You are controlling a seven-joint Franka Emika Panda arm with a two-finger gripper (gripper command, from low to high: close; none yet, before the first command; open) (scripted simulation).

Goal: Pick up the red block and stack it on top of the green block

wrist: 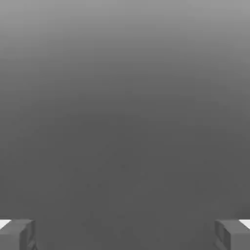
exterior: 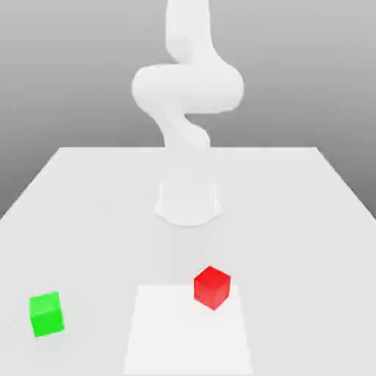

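In the exterior view the red block (exterior: 212, 287) rests on the white table (exterior: 294, 220), near the front and slightly toward the exterior view's right. The green block (exterior: 46, 314) lies apart from it at the front on the exterior view's left. The white arm (exterior: 187, 88) bends upward from its base and leaves the frame at the top, well above both blocks. In the hand view my gripper (wrist: 125, 234) is open, its two grey fingertips (wrist: 17, 234) far apart with nothing between them, in front of plain grey background.
The arm's round base (exterior: 188, 202) stands mid-table behind the blocks. A lighter square patch (exterior: 176, 338) marks the table's front middle, with the red block on its far right corner. The table's edges run along the left, right and back.
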